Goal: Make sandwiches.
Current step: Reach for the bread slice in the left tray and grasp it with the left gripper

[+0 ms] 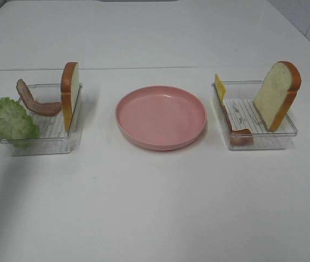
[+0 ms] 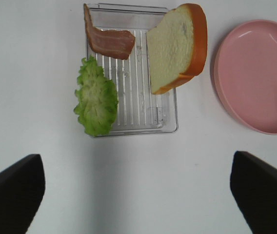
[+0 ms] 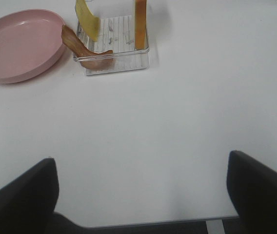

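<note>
Sandwiches: not begun, waiting as loose parts. Hovering nearest: left gripper and right gripper, both spread wide, gripping nothing. Sitting bare at centre: pink plate. Leaning in left tray: lettuce, left bacon, left bread; in right tray: right bacon, cheese, right bread. Awaiting all stacking.

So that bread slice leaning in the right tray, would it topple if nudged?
Probably yes: the bread slice stands on edge, leaning on the right tray wall, so a nudge likely tips it. It holds its shape upright, so it seems stiff, perhaps light.
</note>
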Tool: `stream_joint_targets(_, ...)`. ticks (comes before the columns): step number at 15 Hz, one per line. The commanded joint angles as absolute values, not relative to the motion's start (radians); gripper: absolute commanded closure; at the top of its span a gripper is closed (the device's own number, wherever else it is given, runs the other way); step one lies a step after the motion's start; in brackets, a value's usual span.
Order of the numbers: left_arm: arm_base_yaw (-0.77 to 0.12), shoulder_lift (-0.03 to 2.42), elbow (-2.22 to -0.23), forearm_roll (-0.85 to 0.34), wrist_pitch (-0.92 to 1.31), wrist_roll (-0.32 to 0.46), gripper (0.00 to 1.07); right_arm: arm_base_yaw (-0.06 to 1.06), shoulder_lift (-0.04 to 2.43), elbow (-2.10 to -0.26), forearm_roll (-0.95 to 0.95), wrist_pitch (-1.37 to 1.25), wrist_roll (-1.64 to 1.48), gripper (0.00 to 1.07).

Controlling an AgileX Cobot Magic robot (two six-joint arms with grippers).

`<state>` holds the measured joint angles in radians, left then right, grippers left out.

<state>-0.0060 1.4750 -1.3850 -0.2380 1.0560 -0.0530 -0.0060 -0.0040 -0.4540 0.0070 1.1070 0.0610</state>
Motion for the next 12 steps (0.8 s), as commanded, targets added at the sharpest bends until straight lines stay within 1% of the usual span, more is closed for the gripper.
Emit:
stream_joint_targets(1, -0.098, 1.597, -1.494, -0.157, 1.098, -0.172, 0.12, -0.011, -0.036, -0.450, 0.011, 1.099, 0.053, 0.18)
stream_joint_targets(2, -0.148, 1.681, -1.567, -0.108, 1.123, -0.199, 0.12, -0.011, -0.036, -0.450, 0.011, 1.099, 0.053, 0.18)
stream_joint_targets(4, -0.180, 1.762, -1.647, -0.106, 1.148, -0.227, 0.12, -0.011, -0.036, -0.450, 0.011, 1.099, 0.053, 0.18)
stream_joint_targets(5, -0.197, 1.818, -1.707, -0.106, 1.159, -0.266, 0.12, -0.011, -0.036, -0.450, 0.011, 1.099, 0.053, 0.18)
stream_joint_targets(6, -0.218, 1.891, -1.790, -0.103, 1.173, -0.283, 0.12, -0.011, -0.036, -0.450, 0.011, 1.099, 0.053, 0.18)
stream_joint_targets(8, -0.232, 2.009, -1.910, -0.101, 1.215, -0.287, 0.12, -0.011, -0.036, -0.450, 0.011, 1.099, 0.053, 0.18)
stream_joint_targets(9, -0.232, 2.031, -1.931, -0.101, 1.224, -0.289, 0.12, -0.011, -0.036, -0.450, 0.011, 1.099, 0.053, 0.18)
stream_joint_targets(10, -0.232, 2.104, -1.984, -0.103, 1.243, -0.300, 0.12, -0.011, -0.036, -0.450, 0.011, 1.099, 0.053, 0.18)
stream_joint_targets(12, -0.232, 2.180, -2.016, -0.103, 1.238, -0.300, 0.12, -0.011, -0.036, -0.450, 0.011, 1.099, 0.053, 0.18)
